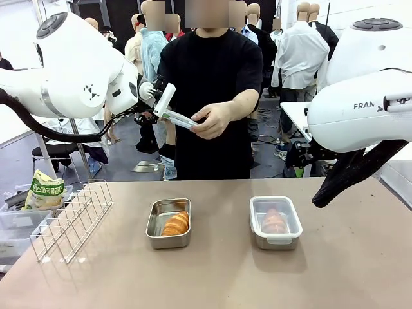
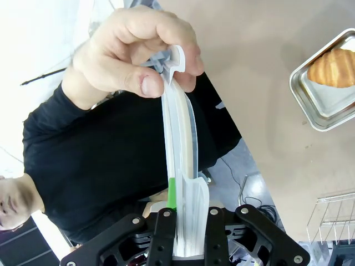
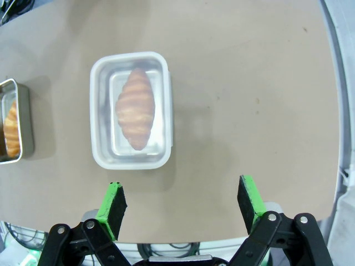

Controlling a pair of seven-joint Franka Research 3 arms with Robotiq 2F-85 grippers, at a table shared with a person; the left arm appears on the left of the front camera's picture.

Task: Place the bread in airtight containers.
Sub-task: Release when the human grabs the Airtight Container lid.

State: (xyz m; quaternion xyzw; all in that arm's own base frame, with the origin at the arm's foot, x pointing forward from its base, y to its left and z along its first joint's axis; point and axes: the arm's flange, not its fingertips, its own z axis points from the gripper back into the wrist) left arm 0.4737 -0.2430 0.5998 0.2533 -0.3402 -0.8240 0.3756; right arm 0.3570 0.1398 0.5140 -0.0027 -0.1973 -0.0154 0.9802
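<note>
steel tubs sit side by side on the brown surface (image 1: 212, 277), 2 of them, and each holds 1 croissant roll. taking the open tub (image 1: 168, 223) as the landmark: the lidded tub (image 1: 275, 222) lies to its right, apart from it, its translucent lid seated flat over the roll inside (image 3: 135, 108). the roll in the open tub (image 1: 176, 223) lies uncovered. a wire rack (image 1: 72, 219) stands to the left of the open tub, with a printed bag (image 1: 44, 191) beyond that.

above and behind the open tub, in the air, the second lid (image 1: 175, 116) is shared between 2 holders. the left gripper (image 2: 186, 244) is clamped narrow on 1 edge of it, the green pad pressed against the plastic, while the person's hand (image 1: 212, 120) pinches the opposite edge. from these pictures i cannot tell which way the lid is travelling, to the robot or to the person.

the right gripper (image 3: 183, 204) hangs wide and empty over the surface, just short of the lidded tub, touching nothing.

judged from how things lie: both rolls are in their tubs and 1 tub is sealed, so most of the task looks done. what is left seems to be bringing the held lid down onto the open tub and pressing it shut.
</note>
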